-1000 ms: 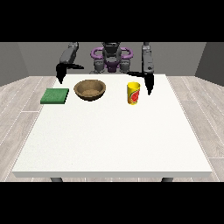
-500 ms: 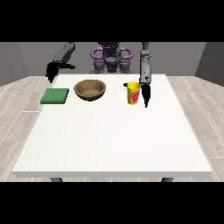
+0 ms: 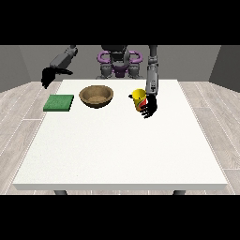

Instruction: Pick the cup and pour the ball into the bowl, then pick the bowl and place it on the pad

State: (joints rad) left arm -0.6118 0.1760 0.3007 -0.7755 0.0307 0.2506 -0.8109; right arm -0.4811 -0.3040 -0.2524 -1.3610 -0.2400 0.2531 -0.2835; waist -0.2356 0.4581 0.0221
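Note:
A yellow cup [image 3: 138,99] with a red mark stands right of the table's middle, towards the far side. I see no ball from here. The hand at the view's right [image 3: 149,108] has come down against the cup's right side, with its fingers curling round the front of the cup and its thumb behind it. A brown wooden bowl [image 3: 96,96] sits to the left of the cup. A flat green pad [image 3: 59,102] lies left of the bowl. The hand at the view's left [image 3: 48,76] hangs raised beyond the table's far left corner, fingers loose and pointing down.
The white table [image 3: 122,150] stretches wide towards the camera in front of the objects. The robot's torso [image 3: 118,63] stands behind the far edge. Grey plank floor surrounds the table.
The hand at the view's right has dropped and moved in to the cup's right side. The hand at the view's left has lifted up and outward, away from the pad.

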